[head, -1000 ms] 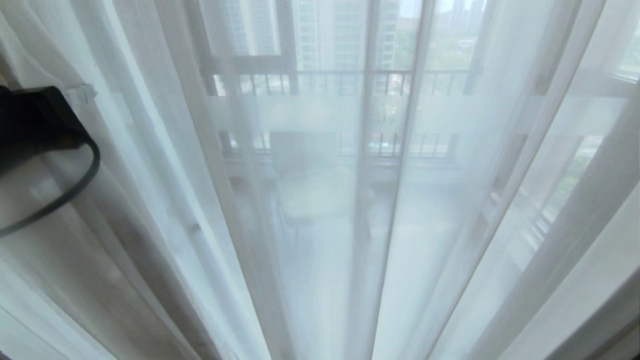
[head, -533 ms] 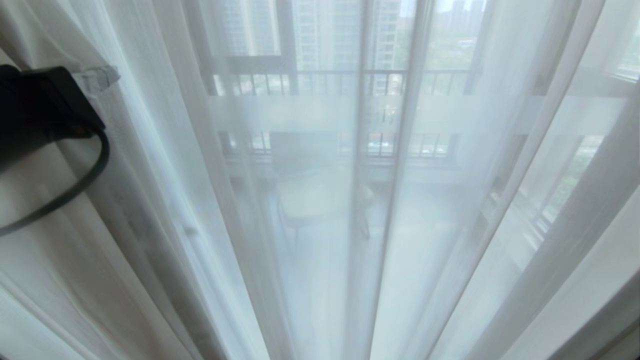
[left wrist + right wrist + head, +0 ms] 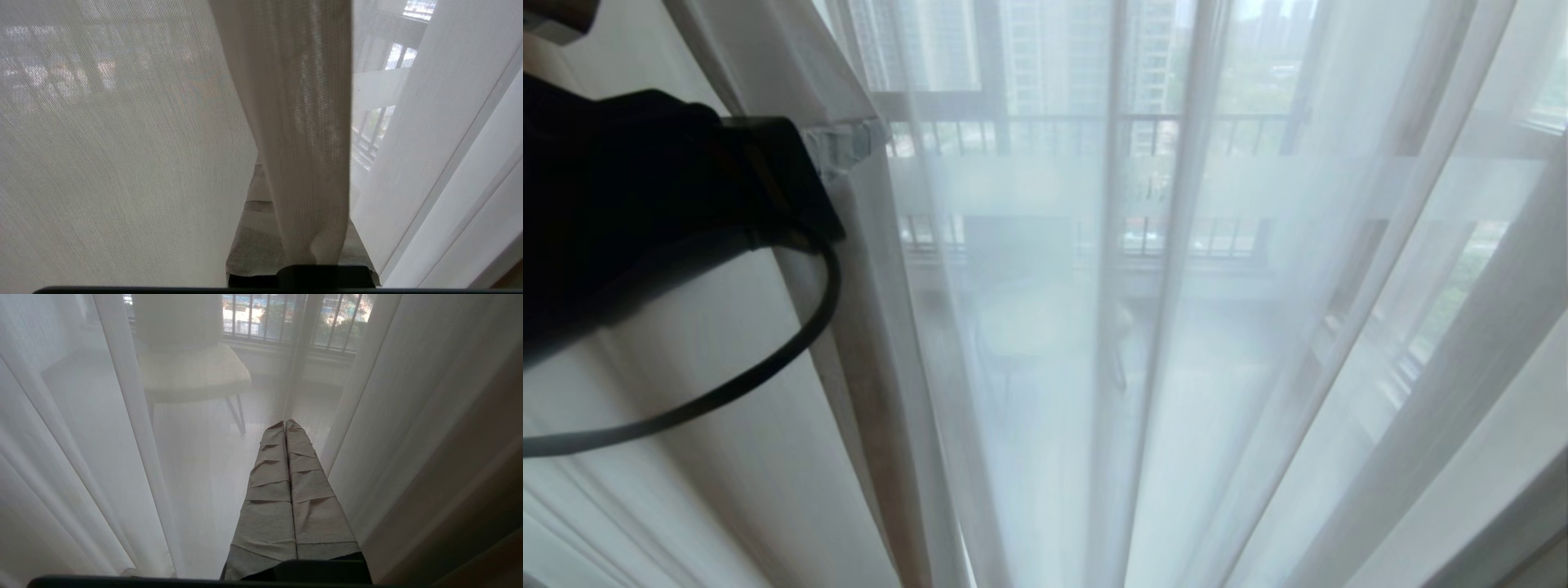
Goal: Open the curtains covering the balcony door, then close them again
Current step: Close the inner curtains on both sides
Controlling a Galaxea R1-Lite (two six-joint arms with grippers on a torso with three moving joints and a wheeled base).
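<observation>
Head cam is looking forward-down, close on the sheer curtains [image 3: 1143,327]; both wrist cams are pressing nearer, sharing that fabric and the railing [image 3: 1176,122] behind.

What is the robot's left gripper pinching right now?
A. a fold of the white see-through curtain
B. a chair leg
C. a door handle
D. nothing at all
A. The left gripper is shut on a fold of the sheer curtain, which runs bunched between its fingers in the wrist view.
</observation>
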